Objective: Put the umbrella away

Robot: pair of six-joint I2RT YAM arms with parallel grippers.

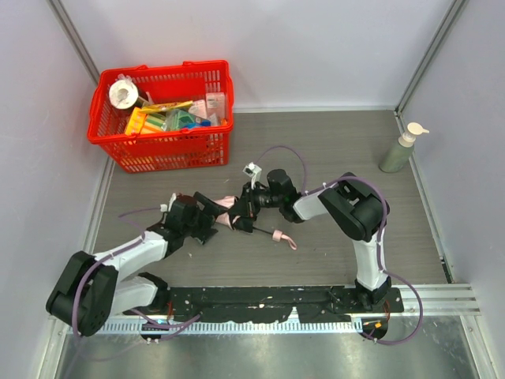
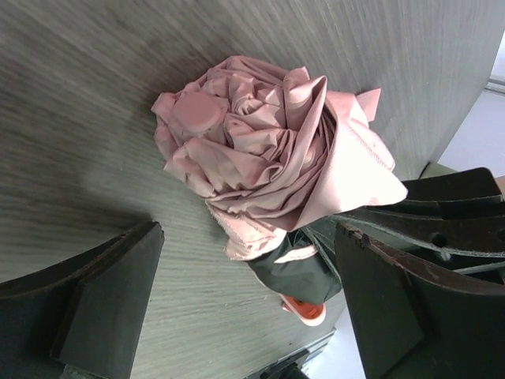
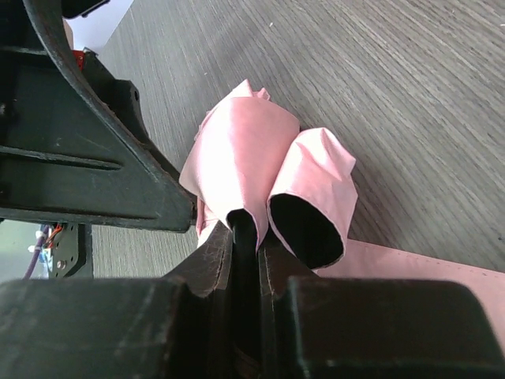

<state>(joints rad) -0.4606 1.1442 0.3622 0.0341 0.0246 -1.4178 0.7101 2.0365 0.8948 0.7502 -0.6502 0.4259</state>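
My right claw (image 3: pixel 245 237) pinching pale pink fabric compact umbrella (image 2: pixel 268 158): light, floppy, likely slippery. My left claw (image 2: pixel 248 237) released; should clamp where fabric bunches.

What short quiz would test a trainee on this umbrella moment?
1. True or false: the left gripper stands open, with the bunched umbrella just ahead of its fingers.
2. Which pinches the pink fabric? A) left gripper B) right gripper C) neither
3. Fill in: the pump bottle stands far to the right of the ____ basket.
Key: 1 true; 2 B; 3 red.
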